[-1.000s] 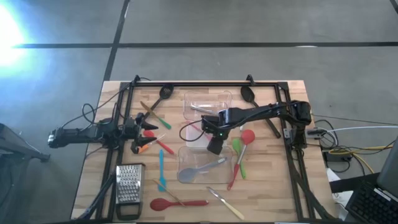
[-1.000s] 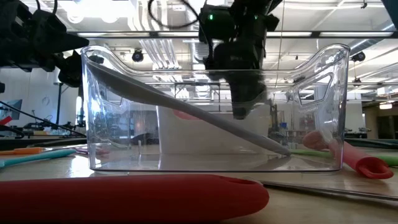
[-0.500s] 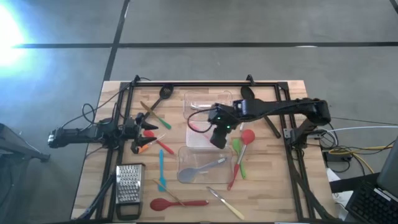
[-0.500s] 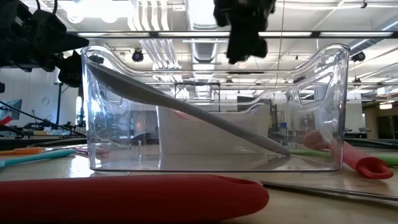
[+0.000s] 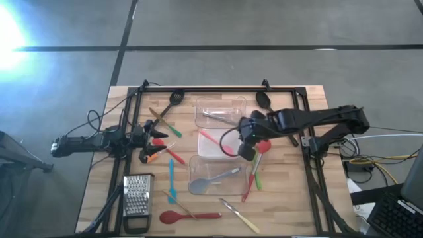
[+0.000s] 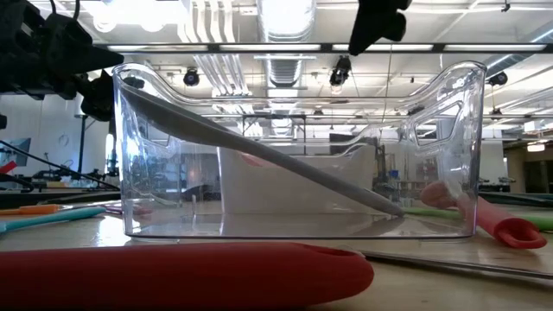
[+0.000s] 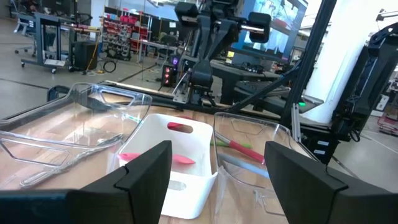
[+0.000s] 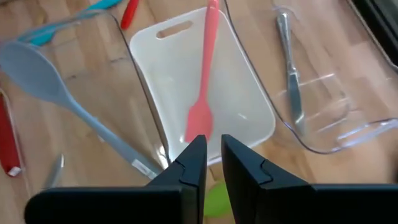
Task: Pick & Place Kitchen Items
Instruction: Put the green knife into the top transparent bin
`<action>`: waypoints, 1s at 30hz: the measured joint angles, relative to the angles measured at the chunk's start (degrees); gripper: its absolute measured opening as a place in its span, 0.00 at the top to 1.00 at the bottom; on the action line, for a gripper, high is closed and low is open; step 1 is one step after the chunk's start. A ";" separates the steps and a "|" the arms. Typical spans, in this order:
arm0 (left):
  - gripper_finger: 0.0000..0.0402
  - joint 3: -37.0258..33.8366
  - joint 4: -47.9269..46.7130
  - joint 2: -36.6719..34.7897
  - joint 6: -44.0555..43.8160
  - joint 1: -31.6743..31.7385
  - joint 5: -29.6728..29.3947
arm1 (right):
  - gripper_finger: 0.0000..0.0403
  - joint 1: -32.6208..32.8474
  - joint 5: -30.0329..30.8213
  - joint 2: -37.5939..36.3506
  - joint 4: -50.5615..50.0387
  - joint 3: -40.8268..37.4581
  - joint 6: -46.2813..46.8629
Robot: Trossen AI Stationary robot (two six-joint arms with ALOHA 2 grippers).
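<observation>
Table (image 5: 291,198): utensils lie scattered around three tubs, most still outside them.
White tub (image 8: 186,81): holds one pink spatula (image 8: 202,93), handle propped on the rim.
Right gripper (image 5: 246,151): hangs over the white tub's edge nearest the red spoon (image 5: 262,147); fingers nearly together, grasping nothing.
Left gripper (image 7: 217,171): parked at the table's left side, released wide.
Red spoon: you will likely find it light, stiff, smooth; take it mid-handle, across the narrow shaft.
</observation>
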 joint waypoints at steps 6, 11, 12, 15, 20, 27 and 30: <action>0.35 0.00 0.00 0.00 0.01 0.00 0.00 | 0.89 2.81 2.07 -0.12 -4.26 -0.05 -0.03; 0.35 0.00 0.00 0.00 0.02 -0.01 0.00 | 0.92 5.83 2.00 -0.12 -6.58 -0.14 -0.24; 0.35 0.00 -0.01 0.00 0.00 0.01 0.00 | 0.93 6.52 1.92 -0.15 -7.04 -0.14 -0.47; 0.35 0.23 -0.85 0.04 -4.65 -0.01 0.58 | 0.95 8.59 2.16 -0.22 -7.29 -0.14 -0.67; 0.35 0.26 -1.27 0.25 -6.89 -0.01 0.44 | 0.98 12.33 2.71 -0.26 -7.18 -1.38 0.75; 0.35 0.26 -0.56 0.35 -7.00 -0.01 0.47 | 0.98 17.67 2.76 -0.36 -7.21 -4.23 6.67; 0.35 0.22 0.01 0.35 -7.02 -0.01 0.62 | 0.98 20.08 4.04 -0.36 -7.20 -4.85 9.56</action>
